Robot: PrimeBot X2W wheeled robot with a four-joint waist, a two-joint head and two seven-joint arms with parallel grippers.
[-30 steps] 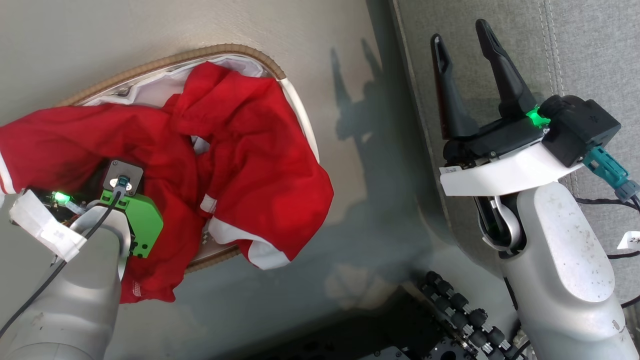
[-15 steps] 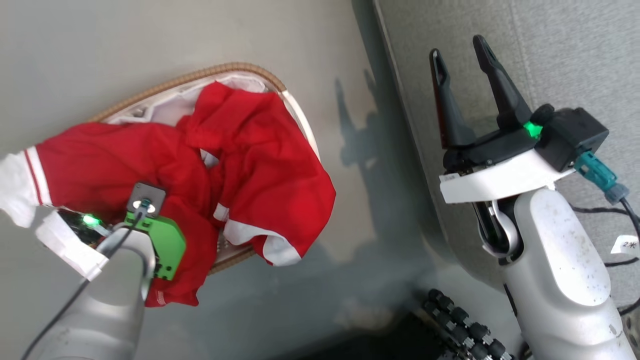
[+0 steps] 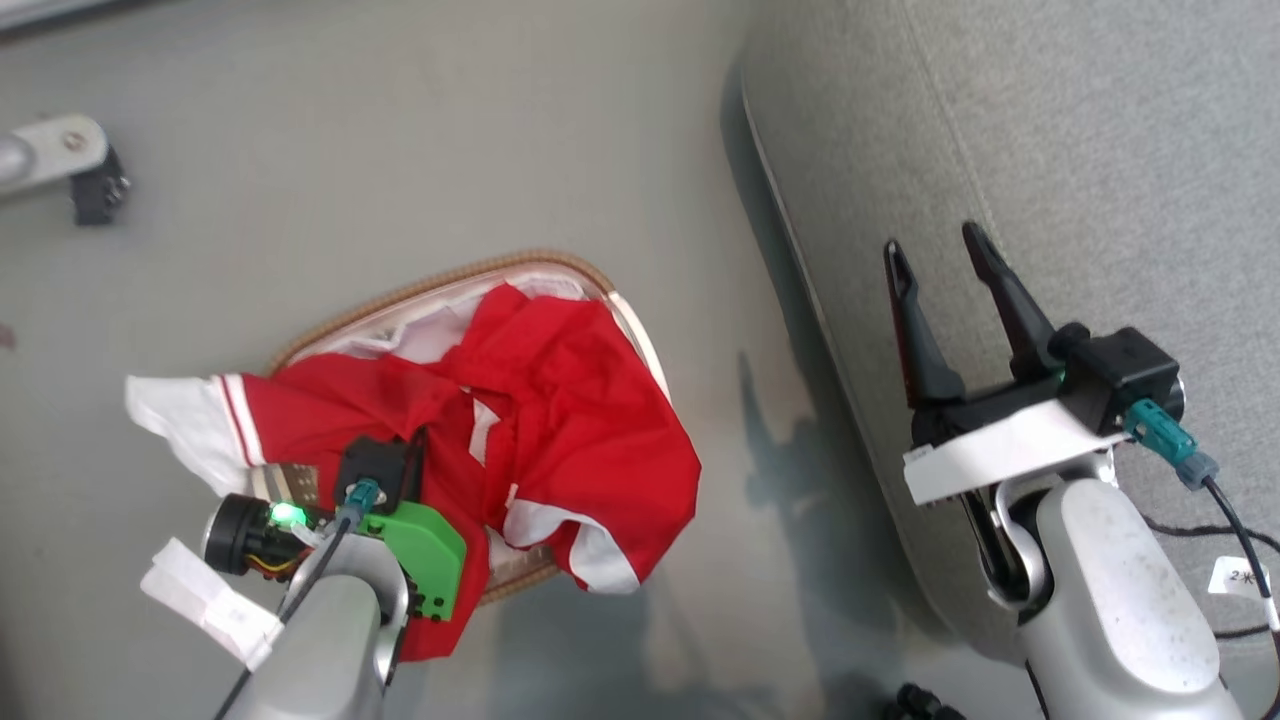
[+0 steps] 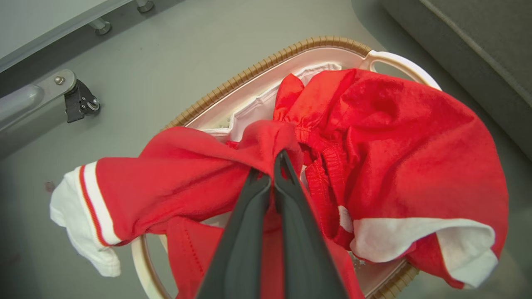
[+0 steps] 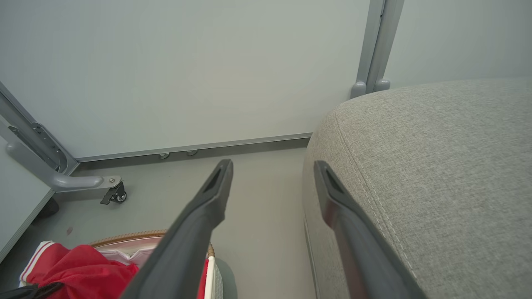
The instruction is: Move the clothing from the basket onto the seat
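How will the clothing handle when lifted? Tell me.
Probably floppy: the clothing drapes in folds over the basket rim. Likely to trail, since the left gripper pinches one small bunch. One piece may drag the other; they overlap.

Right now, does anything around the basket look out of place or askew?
Yes: the clothing overflows the basket. A white-cuffed sleeve hangs over one rim toward the floor, and a white-trimmed hem droops past the opposite rim. The left gripper is shut on the clothing. Nothing looks torn.

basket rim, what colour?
Tan-brown, woven, on the otherwise white basket. It shows best in the left wrist view.
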